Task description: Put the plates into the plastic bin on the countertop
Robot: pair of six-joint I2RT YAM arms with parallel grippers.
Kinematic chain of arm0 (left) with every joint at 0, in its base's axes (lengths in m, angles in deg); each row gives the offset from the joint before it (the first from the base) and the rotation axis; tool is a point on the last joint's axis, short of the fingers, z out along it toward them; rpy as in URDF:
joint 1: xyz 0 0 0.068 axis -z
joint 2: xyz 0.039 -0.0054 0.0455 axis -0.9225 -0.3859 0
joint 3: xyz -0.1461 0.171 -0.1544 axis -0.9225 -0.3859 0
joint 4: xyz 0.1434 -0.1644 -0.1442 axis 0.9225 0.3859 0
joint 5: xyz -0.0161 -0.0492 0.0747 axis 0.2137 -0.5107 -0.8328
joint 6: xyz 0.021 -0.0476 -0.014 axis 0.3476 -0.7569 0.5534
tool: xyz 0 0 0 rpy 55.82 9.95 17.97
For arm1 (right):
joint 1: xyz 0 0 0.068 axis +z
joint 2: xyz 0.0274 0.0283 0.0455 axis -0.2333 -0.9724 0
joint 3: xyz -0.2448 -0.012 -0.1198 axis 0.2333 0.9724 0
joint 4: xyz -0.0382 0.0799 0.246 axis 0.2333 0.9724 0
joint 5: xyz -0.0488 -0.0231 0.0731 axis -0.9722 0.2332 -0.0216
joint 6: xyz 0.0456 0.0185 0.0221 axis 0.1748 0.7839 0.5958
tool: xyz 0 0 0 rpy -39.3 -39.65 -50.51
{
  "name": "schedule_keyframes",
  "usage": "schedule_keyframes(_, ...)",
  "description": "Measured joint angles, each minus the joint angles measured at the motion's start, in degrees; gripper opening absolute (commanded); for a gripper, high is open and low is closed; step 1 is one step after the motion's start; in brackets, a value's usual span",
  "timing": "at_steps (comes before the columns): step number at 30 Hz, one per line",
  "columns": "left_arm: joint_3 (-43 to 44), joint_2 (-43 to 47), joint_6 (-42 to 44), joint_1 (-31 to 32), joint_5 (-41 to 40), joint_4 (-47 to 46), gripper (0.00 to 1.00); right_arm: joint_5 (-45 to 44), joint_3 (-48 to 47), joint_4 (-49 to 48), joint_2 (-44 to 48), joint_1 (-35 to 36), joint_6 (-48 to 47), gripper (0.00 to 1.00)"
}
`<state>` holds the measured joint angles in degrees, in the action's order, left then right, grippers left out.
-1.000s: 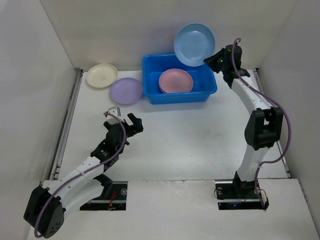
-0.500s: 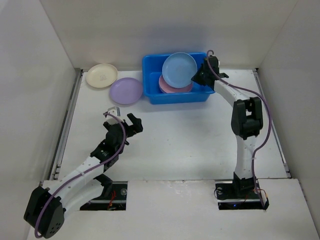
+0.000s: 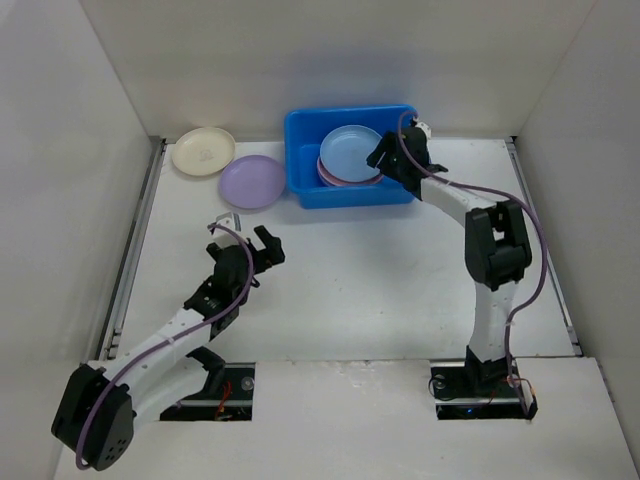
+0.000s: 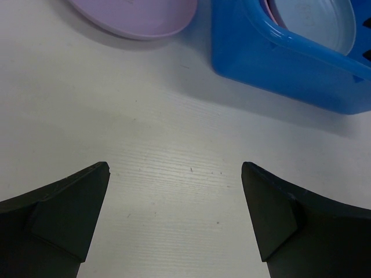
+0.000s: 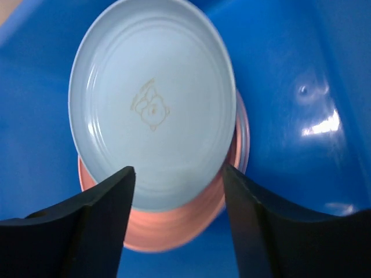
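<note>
1. Light blue plate (image 3: pixel 351 148) is lying flat inside bin (image 3: pixel 350 197), sitting on top of pink plate (image 5: pixel 174 231). The pink rim is showing only on the near side.
2. Bin is sitting at the far end of worktop (image 3: pixel 360 280), close to the back wall.
3. Right tool (image 3: pixel 385 160) is reaching over bin's right end. Its jaws are standing apart, one finger either side of the blue plate's near edge, gripping nothing.
4. Left tool (image 3: pixel 248 232) is hovering over bare worktop, jaws spread wide and holding nothing. Its wrist view is showing lavender plate (image 3: pixel 251 181) and bin's near-left corner ahead.
5. Lavender plate is lying on the worktop just beside bin's left wall. Cream plate (image 3: pixel 203 151) is lying just beyond it, far left, near left rail (image 3: pixel 137 230).
6. Bin's left wall is standing between those two loose plates and the stack inside.
7. Change: a second ago the right tool was holding the blue plate up on edge above bin's far-right corner. Half a second ago it was tilting the plate over the pink one. Now the plate is down and the jaws are parting. Left arm, lavender and cream are staying put.
8. Count: one light blue, one lavender, one cream. Pink: cannot tell whether one or stacked. One bin, two tools.
</note>
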<state>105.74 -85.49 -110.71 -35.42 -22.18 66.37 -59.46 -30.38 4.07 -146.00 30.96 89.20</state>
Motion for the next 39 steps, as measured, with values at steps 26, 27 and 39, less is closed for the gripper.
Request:
schedule_keyframes(26,22.82,-36.5,-11.3,-26.08,14.86,-3.69,0.84,-2.67,34.16,-40.24,23.17,8.17,-8.09,0.77)
schedule_keyframes(27,23.28,-38.05,-12.07,-26.84,16.06,-4.26,0.83,-2.54,34.62,-40.63,23.74,8.04,-8.17,0.78)
schedule_keyframes(39,29.18,-52.89,-20.94,-32.06,24.79,-10.54,0.69,-0.87,37.13,-44.37,25.24,6.47,-8.33,0.78)
